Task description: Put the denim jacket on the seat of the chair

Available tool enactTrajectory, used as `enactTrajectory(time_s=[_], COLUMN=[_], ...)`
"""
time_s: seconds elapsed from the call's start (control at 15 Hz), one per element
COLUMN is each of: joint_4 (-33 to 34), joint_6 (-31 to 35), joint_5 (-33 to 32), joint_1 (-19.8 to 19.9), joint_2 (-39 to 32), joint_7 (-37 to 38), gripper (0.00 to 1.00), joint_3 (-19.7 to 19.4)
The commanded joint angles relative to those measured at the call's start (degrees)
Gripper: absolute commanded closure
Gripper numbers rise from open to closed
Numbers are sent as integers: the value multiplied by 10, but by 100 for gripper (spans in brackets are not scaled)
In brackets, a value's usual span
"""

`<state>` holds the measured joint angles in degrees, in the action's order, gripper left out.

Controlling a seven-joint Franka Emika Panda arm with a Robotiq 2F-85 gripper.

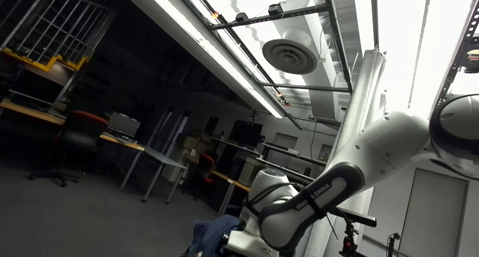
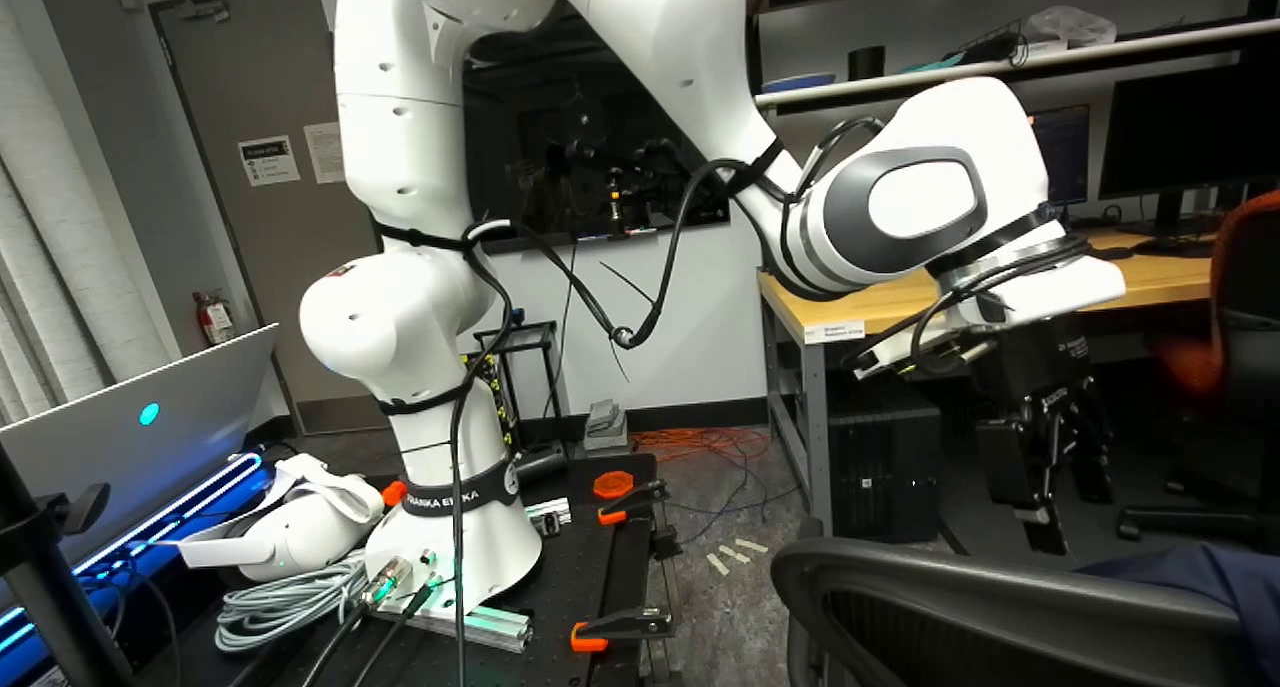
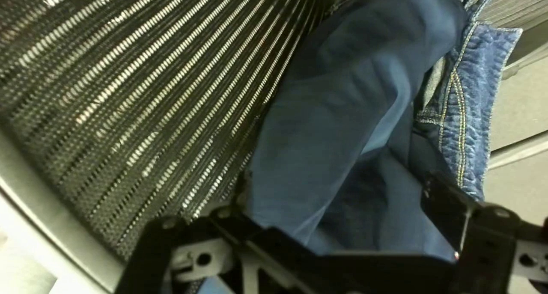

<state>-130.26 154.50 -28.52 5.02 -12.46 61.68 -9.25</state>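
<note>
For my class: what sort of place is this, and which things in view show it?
Most likely a robotics lab. A white robot arm stands on a black perforated table with black-and-orange clamps at its edge, and a wooden-topped desk nearby holds a monitor.

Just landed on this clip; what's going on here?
A robot arm has its gripper at a chair, jaws wide open and nothing gripped. The denim jacket lies rumpled on the chair and shows between the jaws in the wrist view. Which part of the chair bears it, and whether the gripper touches it, is unclear.
</note>
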Motion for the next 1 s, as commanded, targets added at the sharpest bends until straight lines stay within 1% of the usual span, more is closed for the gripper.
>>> enactTrajectory(time_s=[0.0,0.27,0.47,0.67,0.73,0.87,0.93], joint_4=[25,40,46,49,50,52,52], joint_6=[15,17,47,97,111,127,132], joint_5=[-16,-31,-59,-123,-149,-177,-190], joint_1=[-28,-45,-62,-90,-95,-105,-110], joint_2=[-31,-51,-60,-64,-66,-68,-69], joint_7=[25,41,66,124,148,180,194], gripper=[0,0,0,0,0,1,26], joint_3=[-40,-78,-105,-138,-145,-157,-162])
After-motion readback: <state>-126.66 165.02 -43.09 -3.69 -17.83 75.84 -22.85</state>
